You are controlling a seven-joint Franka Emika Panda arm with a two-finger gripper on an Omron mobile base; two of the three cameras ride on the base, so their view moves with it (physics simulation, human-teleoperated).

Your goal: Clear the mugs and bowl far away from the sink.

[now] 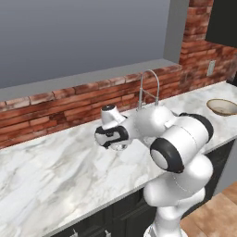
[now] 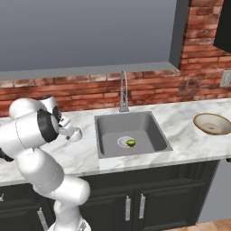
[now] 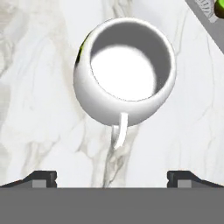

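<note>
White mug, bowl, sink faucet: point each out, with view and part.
white mug (image 3: 127, 85): hand view, pale inside bottom.
bowl (image 2: 212, 123): right base view, speckled inside.
faucet (image 2: 123, 92): right base view, upright chrome stem behind the sink (image 2: 104, 126).

Pincer (image 3: 112, 177) wide open, pointing down, arm folded low, apparently clear of contact.
</note>
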